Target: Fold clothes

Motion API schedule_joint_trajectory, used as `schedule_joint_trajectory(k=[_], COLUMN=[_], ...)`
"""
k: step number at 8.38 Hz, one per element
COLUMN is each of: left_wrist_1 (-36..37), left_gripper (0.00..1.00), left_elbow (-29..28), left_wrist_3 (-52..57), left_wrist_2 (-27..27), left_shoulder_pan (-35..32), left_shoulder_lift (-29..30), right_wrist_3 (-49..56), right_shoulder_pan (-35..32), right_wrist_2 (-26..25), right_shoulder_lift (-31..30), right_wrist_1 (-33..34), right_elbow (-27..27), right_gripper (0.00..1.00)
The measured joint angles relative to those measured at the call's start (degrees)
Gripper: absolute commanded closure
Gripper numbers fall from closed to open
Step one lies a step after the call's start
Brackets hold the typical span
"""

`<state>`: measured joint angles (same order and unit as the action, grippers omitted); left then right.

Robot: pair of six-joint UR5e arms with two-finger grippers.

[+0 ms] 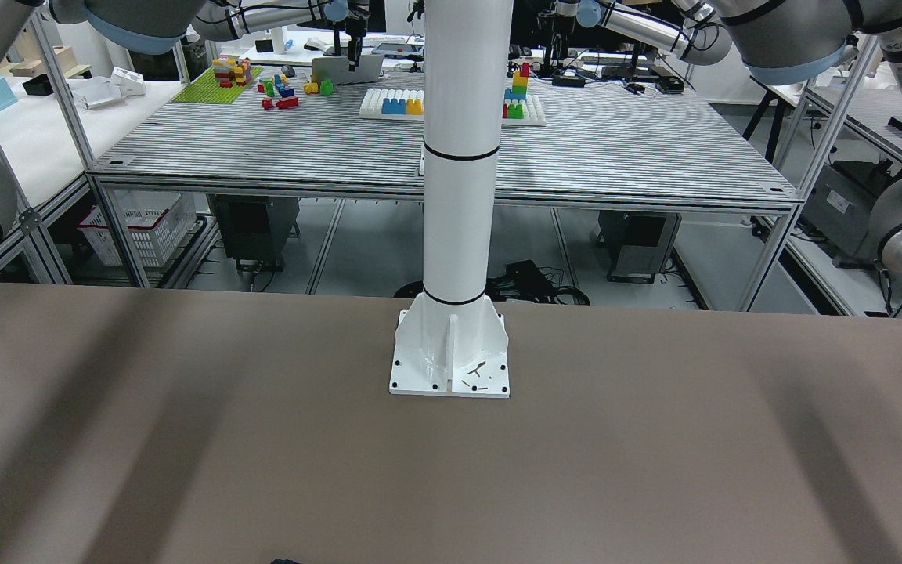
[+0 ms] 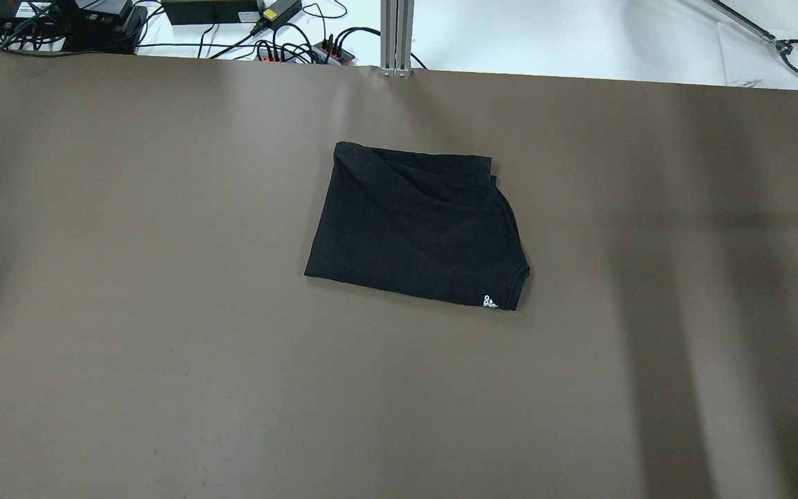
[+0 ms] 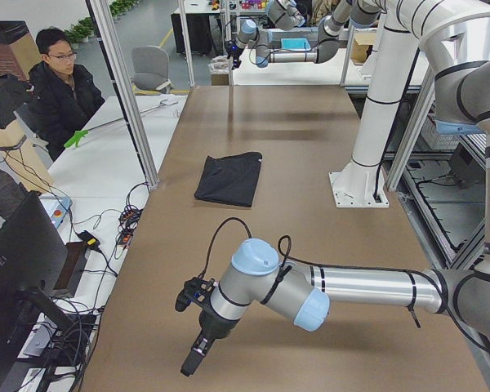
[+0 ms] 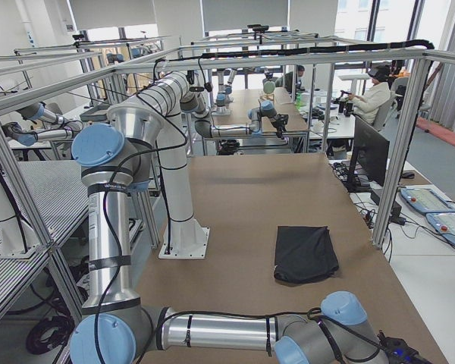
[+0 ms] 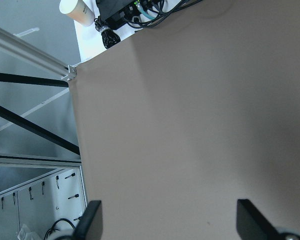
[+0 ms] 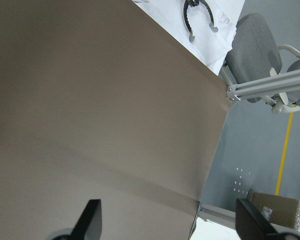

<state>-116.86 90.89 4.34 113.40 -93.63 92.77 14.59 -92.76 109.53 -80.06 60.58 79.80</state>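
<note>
We find left gripper [image 5: 169, 210] wide open, empty, over bare table [image 2: 163, 381] at its left end. Right gripper [image 6: 169, 210] equally wide open, empty, at right end. Both well apart from clothes [image 2: 416, 225].

Risks we judge:
- pinching only top layer at offset right edge would peel fold open
- dragging thin fabric would bunch it

Clothes lie mid-table, toward far edge: black, soft, roughly rectangular, layered. Small white logo [image 2: 488, 301] at near right corner, ridge along far hem.

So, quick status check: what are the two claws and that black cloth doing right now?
Left gripper open, empty. Right gripper open, empty. Black cloth folded on table, neither gripper near it. Nothing in the way.
</note>
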Motion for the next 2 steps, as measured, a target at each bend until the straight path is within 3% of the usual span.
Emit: schedule_joint_trajectory(k=[2], left_wrist_1=[-0.1], left_gripper=[0.06], left_elbow=[-0.7], left_wrist_3=[2.4], left_wrist_2=[1.4], left_shoulder_pan=[-2.6], left_shoulder_lift=[-1.1], right_wrist_3=[0.1], right_shoulder_pan=[-1.8], right_wrist_2=[0.4], right_shoulder_lift=[-5.1], right_wrist_1=[0.3], right_elbow=[6.8], right_gripper=[0.06])
